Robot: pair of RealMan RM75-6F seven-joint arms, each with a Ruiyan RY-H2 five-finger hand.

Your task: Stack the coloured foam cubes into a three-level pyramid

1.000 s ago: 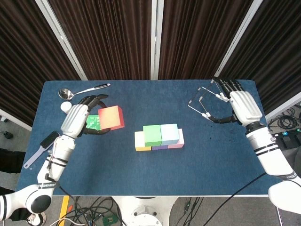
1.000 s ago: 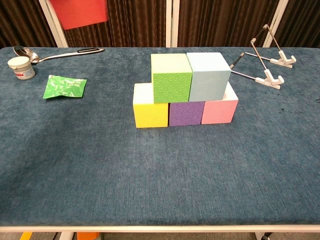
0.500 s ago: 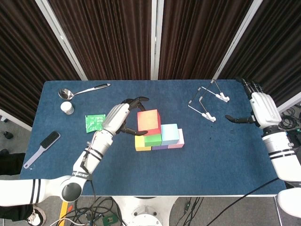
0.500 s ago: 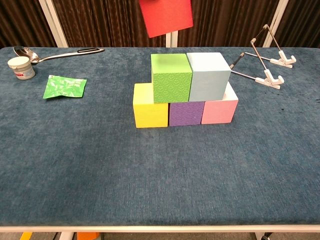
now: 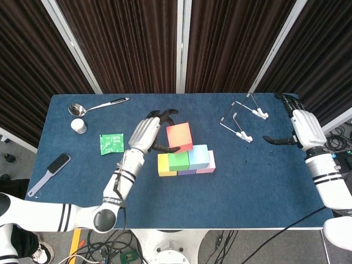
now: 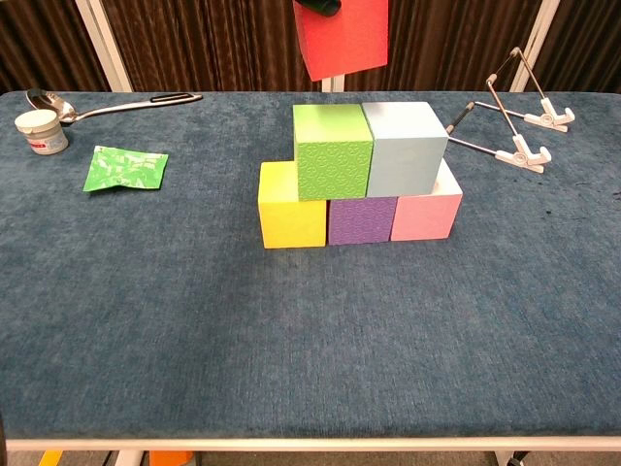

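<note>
Left hand (image 5: 146,135) grips red cube (image 5: 180,137) above green cube (image 6: 333,150); wire stand (image 5: 240,118) near the empty, spread right hand (image 5: 303,127)

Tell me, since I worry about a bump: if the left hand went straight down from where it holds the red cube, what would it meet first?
Probably the green cube and light blue cube: the red cube in the left hand hangs above them, though depth is uncertain.
</note>
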